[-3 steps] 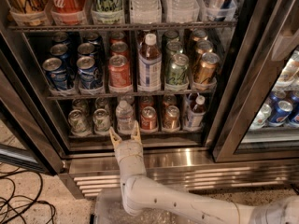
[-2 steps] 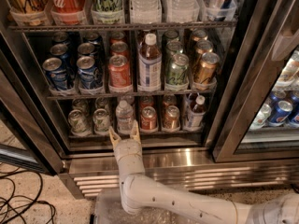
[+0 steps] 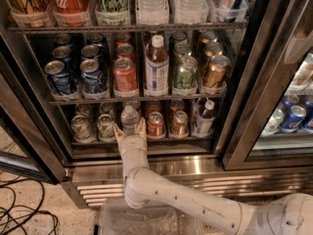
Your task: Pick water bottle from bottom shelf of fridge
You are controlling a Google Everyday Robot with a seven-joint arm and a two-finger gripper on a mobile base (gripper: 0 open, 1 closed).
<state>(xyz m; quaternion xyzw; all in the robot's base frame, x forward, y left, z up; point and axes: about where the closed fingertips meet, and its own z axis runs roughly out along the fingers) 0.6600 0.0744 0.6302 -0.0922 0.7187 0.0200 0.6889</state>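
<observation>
The fridge [image 3: 161, 163] stands open with a dark interior and a steel grille at its base. On its bottom shelf [image 3: 166, 142] the water bottle [image 3: 129, 119], small, clear and white-capped, stands among silver-green, red and copper cans. My gripper [image 3: 129, 130] is open right in front of the bottle. Its two pale fingers [image 3: 118, 132] stand either side of the bottle's lower part, not closed on it. The bottle's base is hidden behind the gripper.
A red can [image 3: 155, 124] stands just right of the bottle and a silver-green can [image 3: 105, 126] just left. A small dark-drink bottle [image 3: 205, 116] is at the shelf's right. A taller reddish-drink bottle [image 3: 157, 65] stands on the shelf above. Black cables [image 3: 22, 214] lie on the floor at left.
</observation>
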